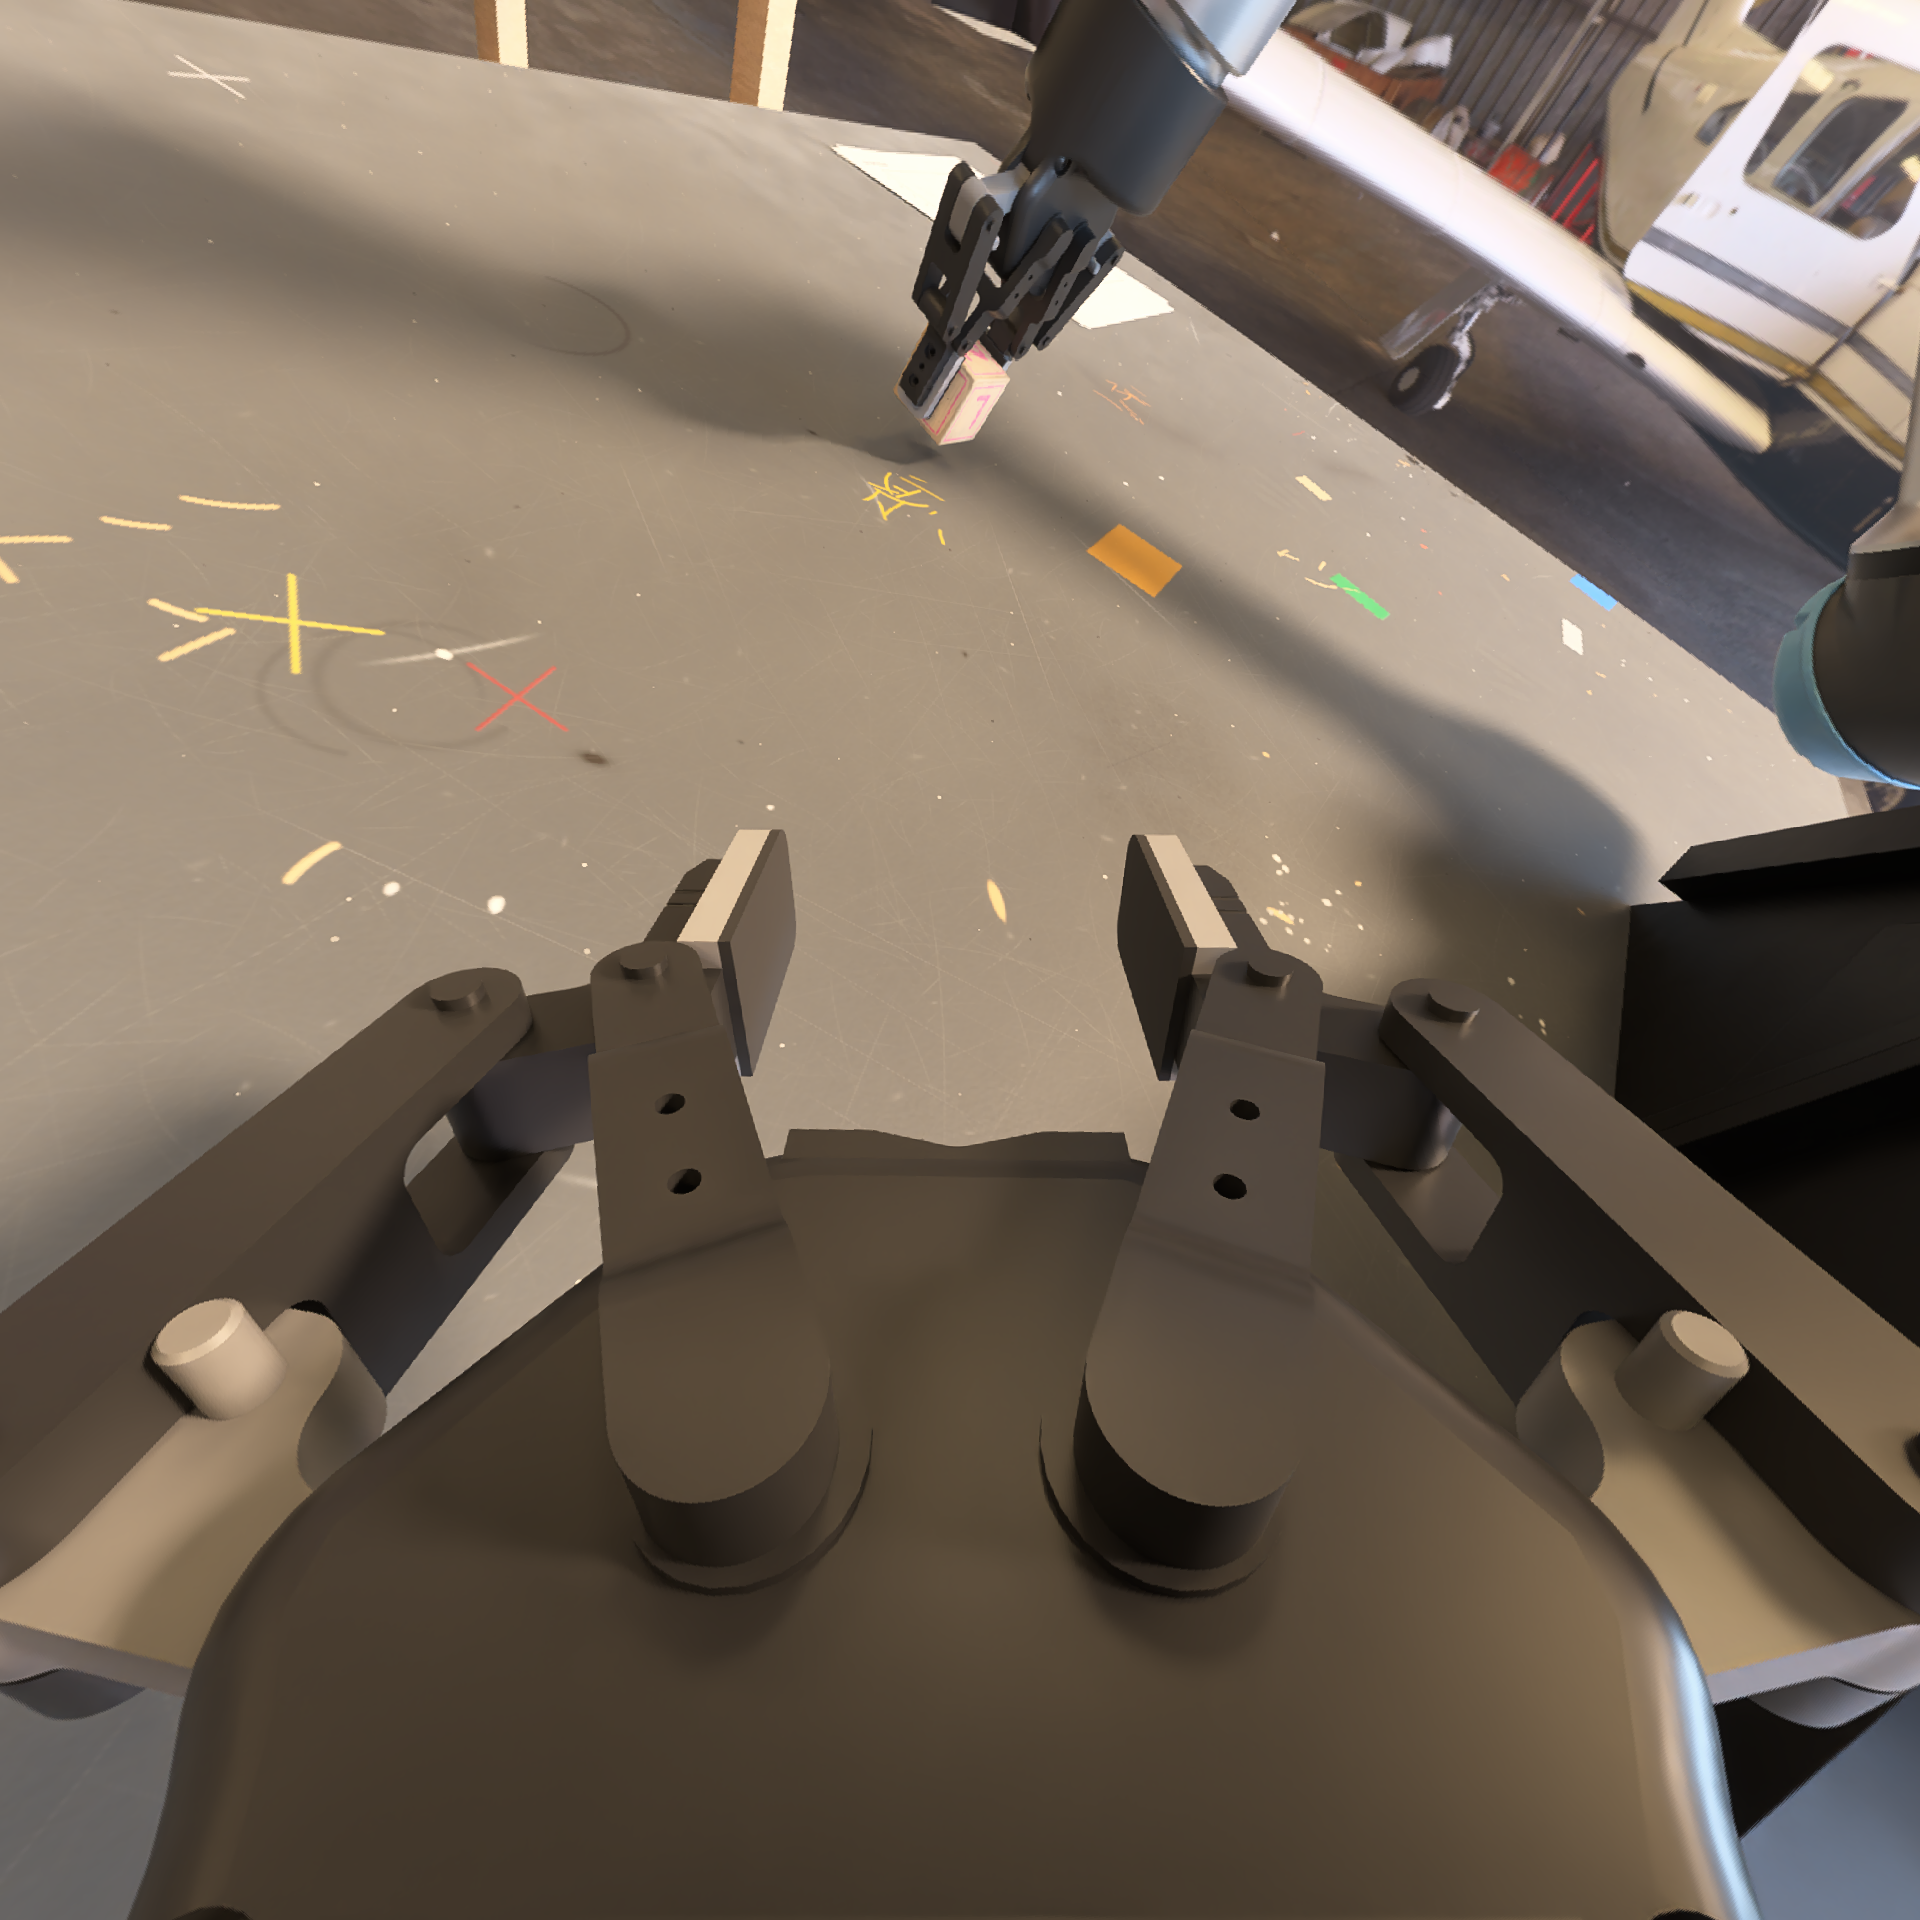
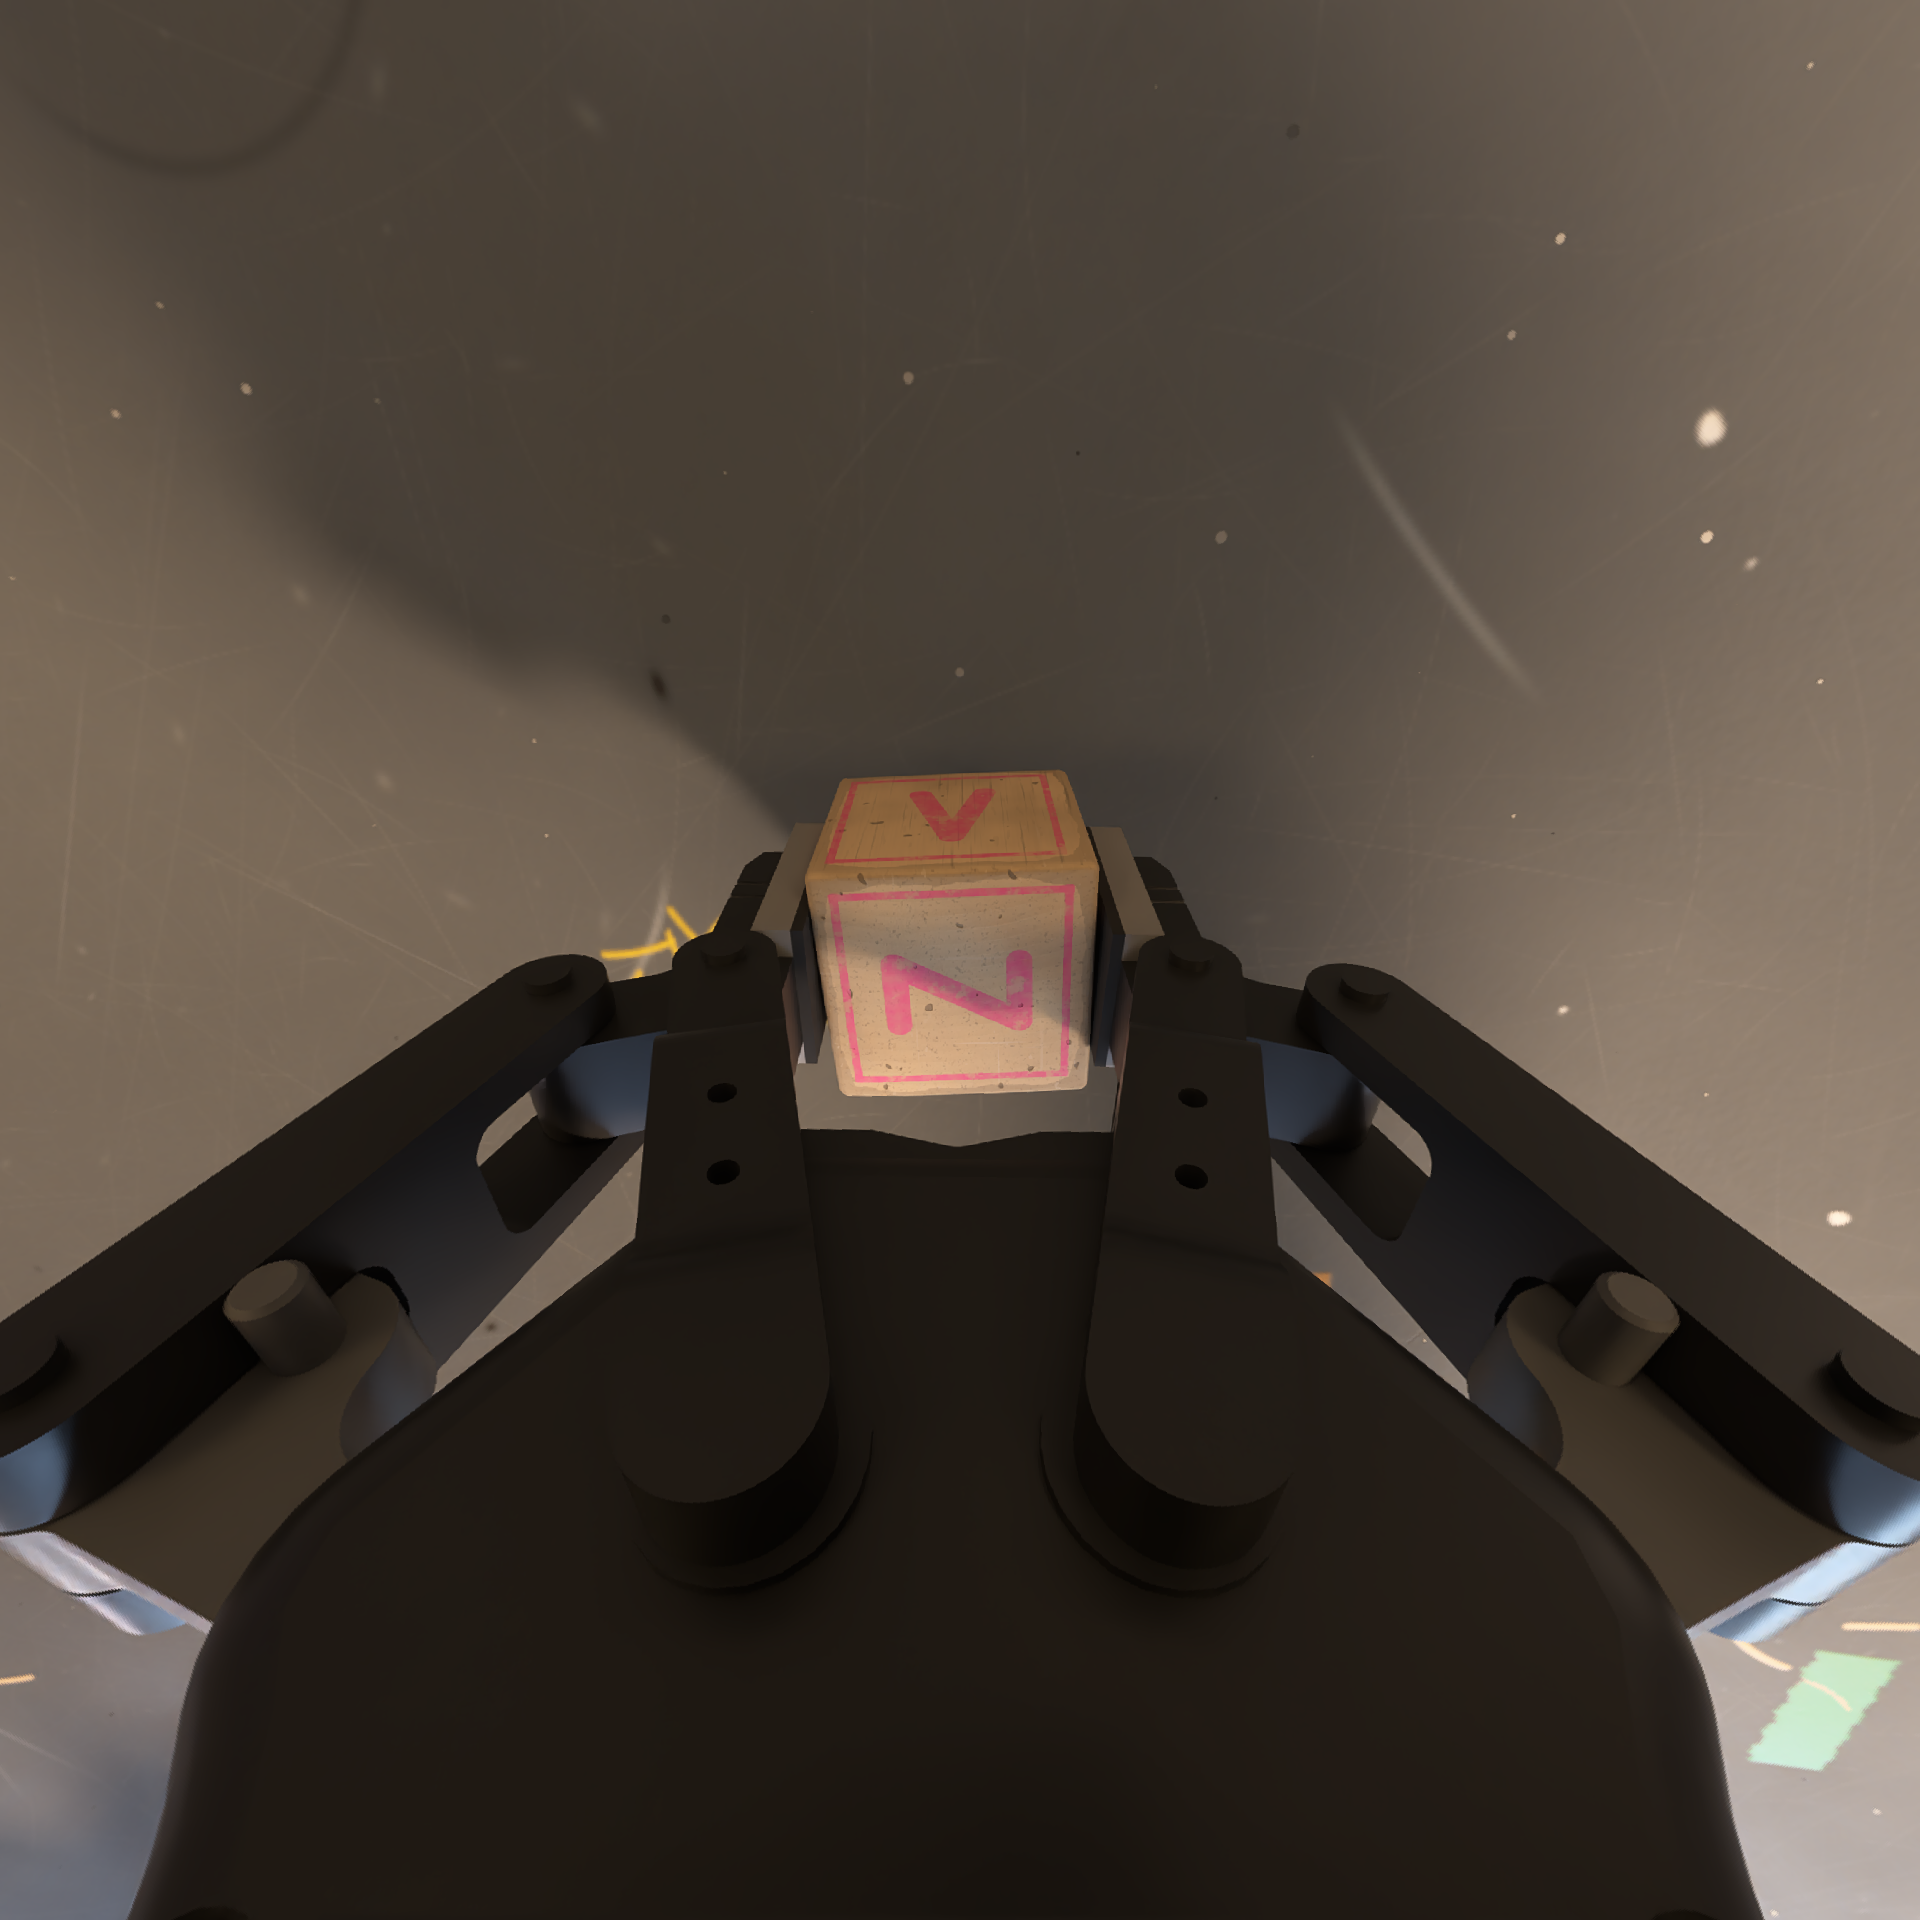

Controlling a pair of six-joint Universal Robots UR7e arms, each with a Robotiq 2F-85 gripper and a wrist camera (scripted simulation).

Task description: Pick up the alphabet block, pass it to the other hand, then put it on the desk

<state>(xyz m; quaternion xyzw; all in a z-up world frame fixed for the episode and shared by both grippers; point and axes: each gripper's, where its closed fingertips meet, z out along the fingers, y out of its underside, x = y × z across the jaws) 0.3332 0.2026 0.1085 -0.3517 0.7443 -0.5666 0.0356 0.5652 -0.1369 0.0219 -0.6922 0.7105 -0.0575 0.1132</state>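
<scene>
The alphabet block (image 2: 951,940) is a small wooden cube with pink frames and pink letters on its faces. My right gripper (image 2: 953,914) is shut on it, one pad on each side. In the left wrist view the right gripper (image 1: 951,400) holds the block (image 1: 975,407) just above the grey desk (image 1: 623,436), at the far side, with its shadow right below. My left gripper (image 1: 954,914) is open and empty, held above the near part of the desk, well apart from the block.
The desk bears chalk marks, an orange patch (image 1: 1134,559), a green strip (image 1: 1360,596) and white sheets (image 1: 1122,303). A dark box (image 1: 1787,997) stands at the right edge. A small aircraft (image 1: 1766,208) is beyond the desk.
</scene>
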